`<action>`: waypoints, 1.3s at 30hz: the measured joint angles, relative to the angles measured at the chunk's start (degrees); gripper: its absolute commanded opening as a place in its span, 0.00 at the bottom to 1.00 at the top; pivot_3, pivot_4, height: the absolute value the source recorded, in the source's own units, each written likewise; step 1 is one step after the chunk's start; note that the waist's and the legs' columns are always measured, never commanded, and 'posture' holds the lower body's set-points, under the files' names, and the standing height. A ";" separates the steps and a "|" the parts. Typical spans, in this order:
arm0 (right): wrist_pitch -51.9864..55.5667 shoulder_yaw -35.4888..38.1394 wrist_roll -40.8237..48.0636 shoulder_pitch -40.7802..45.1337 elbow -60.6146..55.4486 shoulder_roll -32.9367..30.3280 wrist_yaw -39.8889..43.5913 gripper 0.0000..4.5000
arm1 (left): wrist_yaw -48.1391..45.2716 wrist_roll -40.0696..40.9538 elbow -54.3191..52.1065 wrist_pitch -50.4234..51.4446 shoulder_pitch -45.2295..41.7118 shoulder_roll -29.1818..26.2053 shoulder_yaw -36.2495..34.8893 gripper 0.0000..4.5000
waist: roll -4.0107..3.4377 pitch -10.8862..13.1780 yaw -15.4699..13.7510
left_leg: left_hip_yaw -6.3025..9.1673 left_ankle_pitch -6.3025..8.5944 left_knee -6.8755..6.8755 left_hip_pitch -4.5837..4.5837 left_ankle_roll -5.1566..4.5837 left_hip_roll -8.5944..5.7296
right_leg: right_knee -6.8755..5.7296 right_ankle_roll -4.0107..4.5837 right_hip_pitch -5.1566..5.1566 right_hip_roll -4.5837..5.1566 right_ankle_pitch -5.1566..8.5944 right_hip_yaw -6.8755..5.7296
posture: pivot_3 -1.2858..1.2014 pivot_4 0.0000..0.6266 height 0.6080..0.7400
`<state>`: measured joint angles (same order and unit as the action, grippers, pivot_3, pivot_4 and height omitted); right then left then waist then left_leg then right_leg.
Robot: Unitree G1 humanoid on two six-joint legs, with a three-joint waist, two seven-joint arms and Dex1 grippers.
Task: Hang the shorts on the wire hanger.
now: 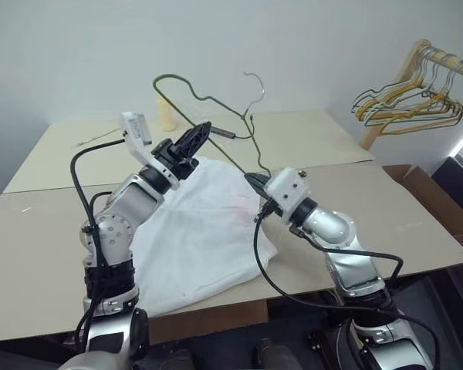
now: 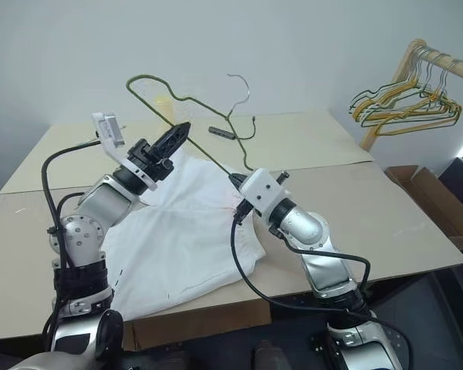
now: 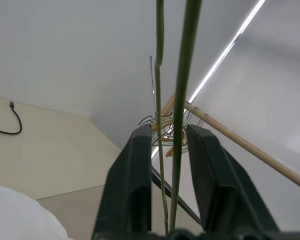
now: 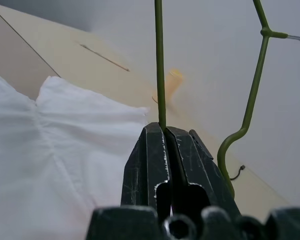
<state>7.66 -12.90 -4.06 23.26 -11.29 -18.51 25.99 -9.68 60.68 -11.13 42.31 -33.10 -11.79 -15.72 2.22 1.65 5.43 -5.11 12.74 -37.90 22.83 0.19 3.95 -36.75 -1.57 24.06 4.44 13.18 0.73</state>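
Desk (image 1: 417, 223) surface, pale beige, carries the shorts (image 1: 197, 239), which lie spread but rumpled near its front edge between the two arms, one corner drooping over that edge. Above them the wire hanger (image 1: 216, 116) is held in the air, tilted, hook uppermost, clear of the cloth. The right end effector (image 4: 165, 131) is clenched on one straight run of the wire, over the right part of the shorts. The left end effector (image 3: 162, 137) has one strand of the wire passing between its fingers; whether they pinch the wire I cannot tell. It sits above the shorts' far edge.
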 measured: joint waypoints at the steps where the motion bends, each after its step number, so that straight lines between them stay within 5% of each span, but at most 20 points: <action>1: -0.84 -0.03 -0.57 0.13 0.54 0.01 -0.26 0.00 | 0.10 -0.04 0.01 -0.08 -0.01 0.15 0.00 0.00 | 0.00 0.00 0.03 | 0.00 0.00 0.00 0.00 0.00 0.00 | 0.00 0.00 0.00 0.00 0.00 0.01 | 0.50 0.00 1.00; 8: -3.56 -0.61 -5.00 0.44 1.95 -0.05 -1.34 0.00 | -0.91 -3.53 -0.14 -1.68 0.00 -0.73 1.71 0.00 | 0.00 0.00 0.00 | 0.00 0.00 0.00 -0.01 0.00 -0.01 | 0.00 0.00 -0.01 0.00 0.00 0.01 | 0.50 0.00 1.00; 20: -8.23 -1.78 -6.46 -0.38 -0.19 -3.46 1.90 0.97 | -7.99 -9.94 -0.30 -7.22 1.77 -3.08 3.52 0.00 | 0.01 0.00 0.07 | -0.01 0.00 0.00 0.01 0.00 0.00 | 0.01 0.00 0.01 0.00 0.00 0.00 | 0.49 0.00 1.00; 25: 10.31 5.07 15.56 -3.68 -11.17 -12.07 17.00 0.99 | -17.94 -8.70 2.50 -7.15 1.65 -11.57 0.04 0.00 | 0.02 0.01 0.08 | 0.00 0.00 0.00 -0.01 0.00 0.01 | 0.05 0.00 -0.03 0.02 0.01 -0.02 | 0.49 0.00 1.00; 30: 34.45 14.46 45.45 2.01 -10.04 -22.65 33.08 0.99 | -36.69 -2.95 8.18 -4.61 1.41 -21.04 -3.53 0.00 | 0.00 0.04 0.39 | -0.01 0.00 0.01 -0.16 0.00 0.04 | -0.03 0.09 -0.04 -0.02 0.08 -0.02 | 0.48 0.00 1.00; 33: 43.39 13.33 50.96 7.38 -4.76 -27.49 39.92 0.99 | -48.84 1.40 11.63 -2.17 0.81 -24.95 -5.03 0.00 | 0.00 0.04 0.41 | 0.03 0.01 0.03 -0.18 0.00 0.06 | 0.00 0.14 -0.06 -0.02 0.21 -0.08 | 0.48 0.00 1.00; 39: 54.16 9.84 54.76 12.25 5.71 -19.73 39.72 0.99 | -59.09 4.80 17.82 -0.44 -4.83 -25.64 -6.50 0.00 | 0.03 0.03 0.32 | 0.06 0.00 0.02 0.04 0.00 0.04 | -0.01 0.11 0.09 -0.02 0.08 -0.08 | 0.48 0.00 1.00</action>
<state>61.83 -3.06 50.70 35.51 -5.58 -38.24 65.71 -68.77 65.49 6.69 41.86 -37.92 -37.43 -22.22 2.25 1.68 5.75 -5.05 12.74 -37.87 22.88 0.18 3.99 -36.76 -1.47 24.15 4.41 13.26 0.66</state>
